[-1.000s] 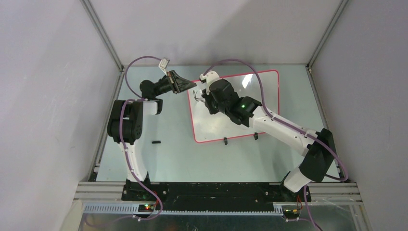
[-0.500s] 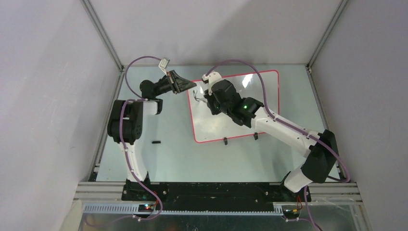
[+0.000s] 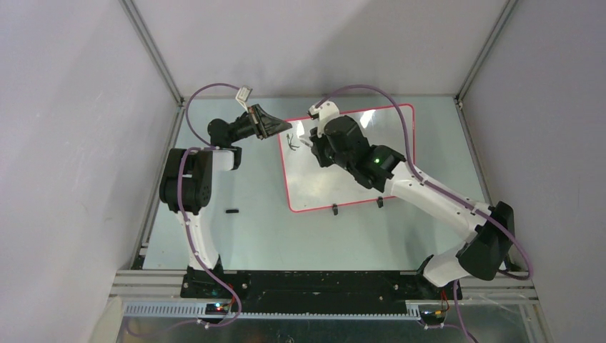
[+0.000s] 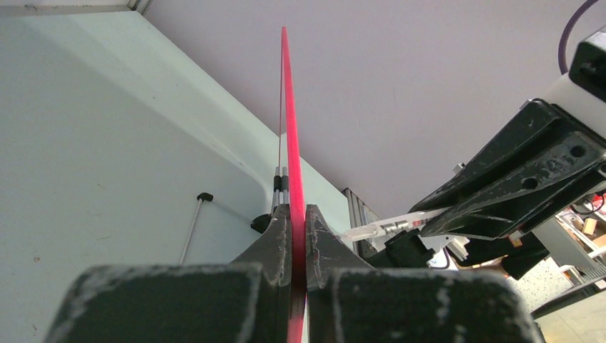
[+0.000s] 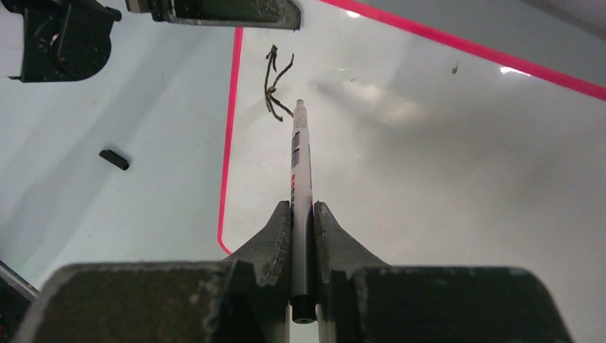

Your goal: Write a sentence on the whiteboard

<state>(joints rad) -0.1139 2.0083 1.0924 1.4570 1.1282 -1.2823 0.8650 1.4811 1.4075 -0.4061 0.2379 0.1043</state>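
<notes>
Nearby, a small black piece lies left of the whiteboard.

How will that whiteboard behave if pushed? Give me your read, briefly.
The whiteboard probably slides easily on the smooth table, which may be why the fingers of the left gripper clamp its rim. Edge-on it looks thin yet straight, so likely stiff and light. Its glossy face is probably slippery.

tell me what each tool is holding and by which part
The left tool pinches the whiteboard by its red rim, at the left edge. The right tool grips a white marker by the rear part of its barrel.
</notes>
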